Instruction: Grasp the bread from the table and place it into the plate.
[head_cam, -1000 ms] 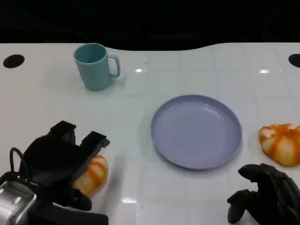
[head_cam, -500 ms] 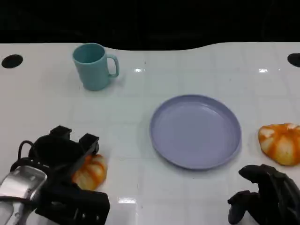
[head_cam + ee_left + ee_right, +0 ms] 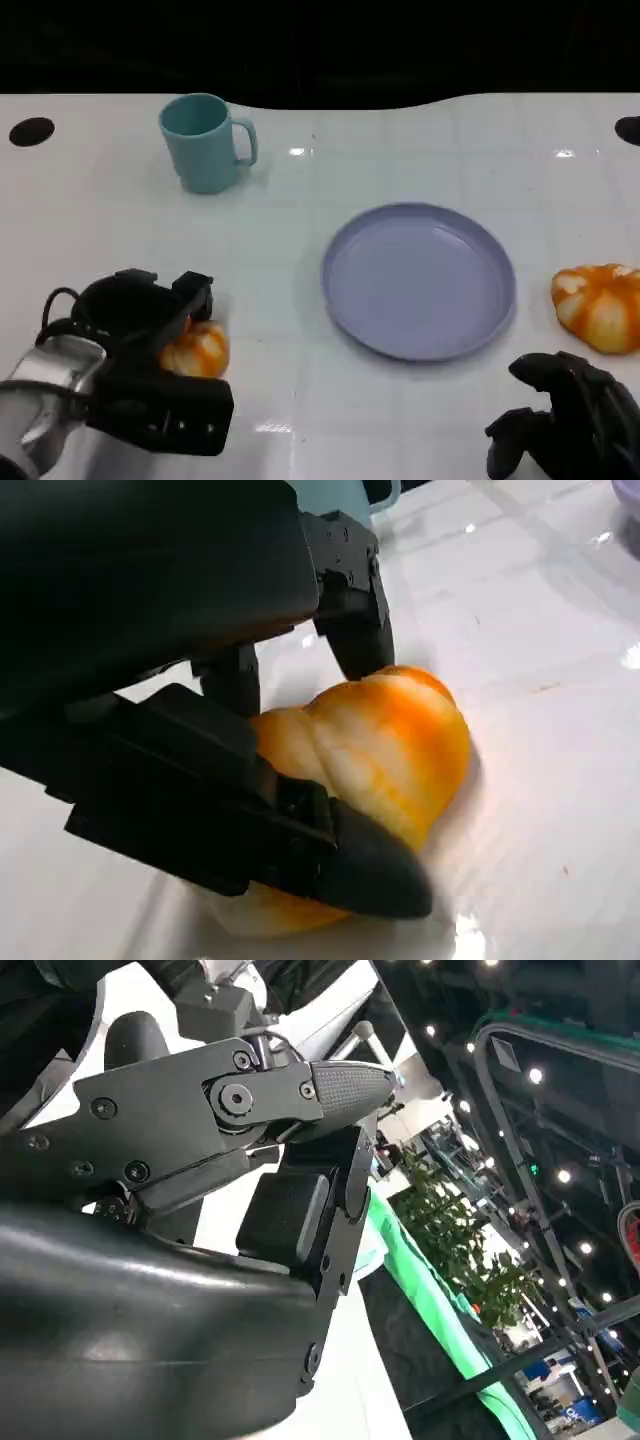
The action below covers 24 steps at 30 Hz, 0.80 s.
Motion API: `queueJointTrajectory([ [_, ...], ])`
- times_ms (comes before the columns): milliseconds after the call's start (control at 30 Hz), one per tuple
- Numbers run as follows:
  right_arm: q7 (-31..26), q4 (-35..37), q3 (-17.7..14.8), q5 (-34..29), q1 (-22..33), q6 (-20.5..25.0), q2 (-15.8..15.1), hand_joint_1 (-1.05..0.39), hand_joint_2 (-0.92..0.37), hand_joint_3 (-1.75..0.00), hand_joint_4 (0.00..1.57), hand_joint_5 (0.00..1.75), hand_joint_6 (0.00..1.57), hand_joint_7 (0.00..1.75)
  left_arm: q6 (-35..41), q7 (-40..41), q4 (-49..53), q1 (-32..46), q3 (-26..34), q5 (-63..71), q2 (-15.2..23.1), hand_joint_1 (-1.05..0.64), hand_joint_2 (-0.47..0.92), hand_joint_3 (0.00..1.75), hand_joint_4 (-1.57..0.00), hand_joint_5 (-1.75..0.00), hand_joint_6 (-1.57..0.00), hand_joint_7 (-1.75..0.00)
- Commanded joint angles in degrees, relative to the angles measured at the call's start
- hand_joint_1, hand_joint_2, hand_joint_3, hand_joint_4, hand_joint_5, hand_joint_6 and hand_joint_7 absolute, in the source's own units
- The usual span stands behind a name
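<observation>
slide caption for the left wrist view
Left hand closing its black fingers around an orange bread roll on the white table.

An orange-and-cream glazed bread (image 3: pixel 197 351) lies on the surface near its front left corner. The round lavender plate (image 3: pixel 418 280), upright, sits near the surface's middle, well apart.

My white desk (image 3: pixel 300 270) carries a teal mug (image 3: pixel 203 141) at the far left, a lilac plate (image 3: pixel 418 280) mid-desk, one bread (image 3: pixel 196 351) near left, another bread (image 3: pixel 600 306) at right.
</observation>
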Motion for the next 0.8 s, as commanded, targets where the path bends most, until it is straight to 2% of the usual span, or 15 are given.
queueJointTrajectory([
  [33, 0.05, -0.35, -0.45, 0.36, 0.08, -0.41, -0.56, -0.6, -0.92, -0.31, 1.57, 0.62, 1.57, 0.24, -0.12, 2.75, 6.48, 0.24, -2.47, -0.35, 0.08, -0.72, 0.07, 1.68, -1.29, -1.37, -1.23, -0.85],
  [100, -0.03, -0.32, -0.47, 0.29, 0.07, -0.62, -0.45, -0.6, -0.92, -0.31, 1.57, 0.62, 1.57, 0.25, -1.04, 6.59, 8.5, -0.28, -2.9, -0.82, -0.15, -0.71, 0.1, 1.73, -1.3, -1.46, -1.37, -0.95],
  [167, -0.11, -0.46, -0.4, 0.09, 0.09, -0.69, -0.56, -0.6, -0.92, -0.32, 1.57, 0.63, 1.57, 0.25, -2.37, 11.23, 10.74, -0.86, -3.44, -1.09, -0.31, -0.72, 0.17, 1.74, -1.41, -1.6, -1.34, -1.16],
  [200, -0.03, -0.42, -0.38, 0.06, 0.05, -0.7, -0.63, -0.6, -0.92, -0.33, 1.57, 0.63, 1.57, 0.26, -2.89, 13.13, 11.81, -1.2, -3.81, -1.09, -0.39, -0.72, 0.2, 1.74, -1.43, -1.64, -1.33, -1.21],
  [333, 0.1, -0.36, -0.46, 0.49, -0.08, -0.22, -0.65, -0.59, -0.92, -0.34, 1.57, 0.62, 1.57, 0.25, -5.69, 20.38, 15.74, -2.23, -4.87, -1.61, -0.71, -0.76, 0.29, 1.75, -1.53, -1.74, -1.28, -1.38],
  [433, 0.02, -0.32, -0.52, 0.57, -0.15, -0.04, -0.72, -0.59, -0.92, -0.33, 1.57, 0.62, 1.57, 0.24, -7.05, 24.5, 17.46, -2.71, -5.22, -1.9, -0.94, -0.77, 0.31, 1.75, -1.55, -1.74, -1.27, -1.42],
  [467, -0.07, -0.31, -0.56, 0.6, -0.19, 0.03, -0.75, -0.59, -0.92, -0.33, 1.57, 0.62, 1.57, 0.24, -7.4, 26.74, 17.65, -2.73, -5.17, -1.93, -1.01, -0.77, 0.33, 1.75, -1.56, -1.75, -1.16, -1.51],
  [533, -0.06, -0.12, -0.69, 0.65, -0.3, 0.02, -0.79, -0.59, -0.92, -0.33, 1.57, 0.62, 1.57, 0.24, -7.79, 30.29, 17.48, -2.72, -4.57, -2.54, -1.23, -0.77, 0.33, 1.75, -1.57, -1.75, -1.07, -1.57],
  [567, -0.01, 0.0, -0.78, 0.68, -0.36, -0.01, -0.8, -0.59, -0.92, -0.33, 1.57, 0.62, 1.57, 0.24, -7.88, 31.6, 17.24, -2.71, -4.09, -3.1, -1.42, -0.75, 0.24, 1.75, -1.57, -1.75, -0.97, -1.6],
  [600, -0.05, 0.06, -0.84, 0.7, -0.39, 0.03, -0.81, -0.59, -0.92, -0.33, 1.57, 0.62, 1.57, 0.24, -8.08, 33.03, 17.1, -2.7, -3.62, -3.72, -1.65, -0.74, 0.2, 1.75, -1.57, -1.75, -0.95, -1.62],
  [667, 0.07, 0.29, -1.02, 0.82, -0.46, -0.05, -0.78, -0.59, -0.92, -0.33, 1.57, 0.63, 1.57, 0.25, -9.04, 35.41, 16.73, -2.79, -2.67, -5.23, -2.06, -0.73, 0.25, 1.75, -1.57, -1.75, -1.04, -1.71],
  [700, 0.39, 0.53, -1.1, 0.92, -0.56, -0.06, -0.87, -0.59, -0.92, -0.33, 1.57, 0.63, 1.57, 0.24, -9.72, 36.28, 16.31, -2.81, -1.95, -6.21, -2.29, -0.72, 0.36, 1.75, -1.57, -1.75, -1.32, -1.73],
  [733, 0.67, 0.73, -1.16, 0.99, -0.66, -0.04, -0.96, -0.58, -0.92, -0.34, 1.57, 0.62, 1.57, 0.23, -10.26, 36.72, 15.97, -2.83, -1.41, -7.01, -2.43, -0.72, 0.44, 1.75, -1.57, -1.75, -1.44, -1.74],
  [800, 0.75, 0.82, -1.21, 0.9, -0.75, 0.02, -1.1, -0.58, -0.92, -0.34, 1.57, 0.61, 1.57, 0.23, -11.05, 37.38, 15.02, -2.88, -0.38, -8.36, -2.62, -0.73, 0.52, 1.75, -1.57, -1.75, -1.54, -1.74],
])
